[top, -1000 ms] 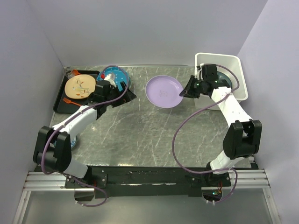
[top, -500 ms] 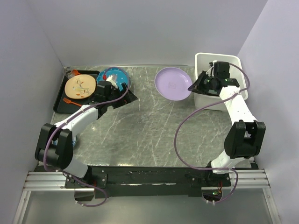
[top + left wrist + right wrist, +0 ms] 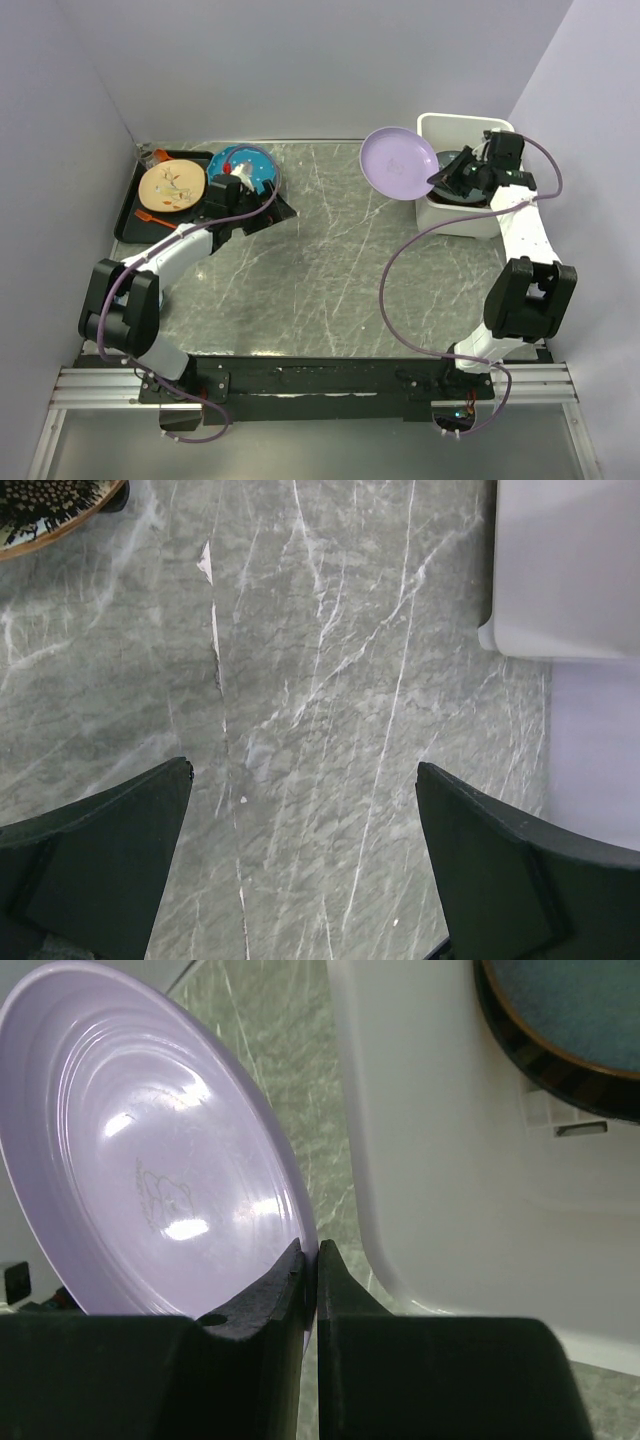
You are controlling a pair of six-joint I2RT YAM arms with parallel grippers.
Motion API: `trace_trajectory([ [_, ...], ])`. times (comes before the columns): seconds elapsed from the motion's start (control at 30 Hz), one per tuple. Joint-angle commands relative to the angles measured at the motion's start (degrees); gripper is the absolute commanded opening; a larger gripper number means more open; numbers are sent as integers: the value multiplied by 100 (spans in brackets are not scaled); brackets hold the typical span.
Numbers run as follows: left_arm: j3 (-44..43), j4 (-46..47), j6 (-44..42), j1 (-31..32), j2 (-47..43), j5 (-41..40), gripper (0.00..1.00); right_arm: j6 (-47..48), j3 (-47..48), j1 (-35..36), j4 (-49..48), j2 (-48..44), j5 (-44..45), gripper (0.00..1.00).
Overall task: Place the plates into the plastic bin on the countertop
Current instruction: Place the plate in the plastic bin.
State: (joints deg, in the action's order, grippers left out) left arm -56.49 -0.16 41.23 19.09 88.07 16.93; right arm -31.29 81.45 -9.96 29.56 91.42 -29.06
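Observation:
My right gripper is shut on the rim of the lavender plate. It holds the plate tilted in the air just left of the white plastic bin. A dark blue-grey plate lies inside the bin. A teal plate sits at the back left of the countertop, partly hidden by my left arm. My left gripper hangs open over bare stone just right of that plate, with nothing between its fingers. A cream plate rests on the tray.
A flat black tray at the back left holds the cream plate and small orange utensils. Walls close the table at the back and on both sides. In the left wrist view a dotted plate rim shows at top left.
My right gripper has carried the lavender plate up and to the right, from the middle of the countertop to the bin's left edge, tilting it. The left arm has barely moved.

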Motion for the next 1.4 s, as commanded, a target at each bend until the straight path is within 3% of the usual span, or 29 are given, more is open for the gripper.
trace_trajectory([
  [0.0, -205, 201, 8, -11, 52, 153, 99, -255, 222, -208, -617, -291, -205, 0],
  [0.73, -249, 166, -1, -11, 158, 223, 99, -888, -261, -1122, -1392, -379, 119, 0],
  [1.37, -336, 113, -71, -11, 298, 346, 99, -1178, -569, -1457, -1647, -283, 1429, 0],
])
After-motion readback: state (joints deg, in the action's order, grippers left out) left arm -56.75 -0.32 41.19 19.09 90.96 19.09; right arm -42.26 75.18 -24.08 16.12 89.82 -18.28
